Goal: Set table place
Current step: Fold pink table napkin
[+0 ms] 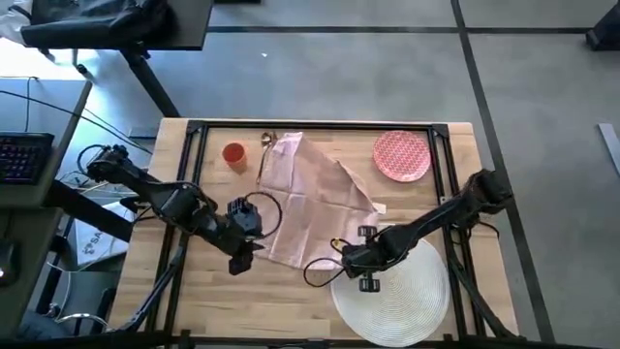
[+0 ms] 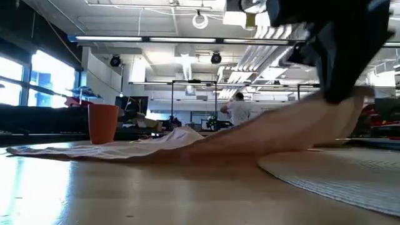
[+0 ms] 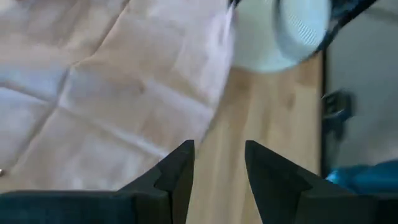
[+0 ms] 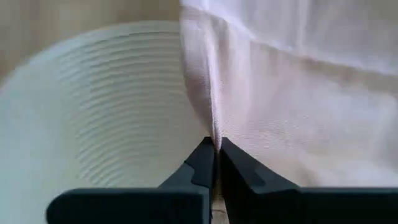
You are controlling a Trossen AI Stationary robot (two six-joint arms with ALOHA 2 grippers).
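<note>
One beige-pink cloth napkin (image 1: 308,199) is lying unfolded and creased across the middle of the light-wood table (image 1: 203,301), its fold lines showing as a grid. One round white woven placemat (image 1: 402,291) is sitting at the table's near right edge, ribbed in concentric rings. One red-patterned pink plate (image 1: 402,155) is resting at the far right, well apart from the placemat. One small orange-red cup (image 1: 233,154) is standing upright at the far left, just beside the napkin's far corner. Gold-toned cutlery (image 1: 268,142) is showing near that corner; the piece count cannot be determined.

The right gripper (image 4: 216,155) is positioned at the placemat's inner edge, its fingers pressed together and pinching a fold of the napkin, which is rising off the table toward it in the low view. The left gripper (image 3: 219,168) is hovering at the napkin's left edge over bare wood, its fingers standing apart and gripping nothing.

One person (image 2: 238,111) is standing in the room beyond the table.
</note>
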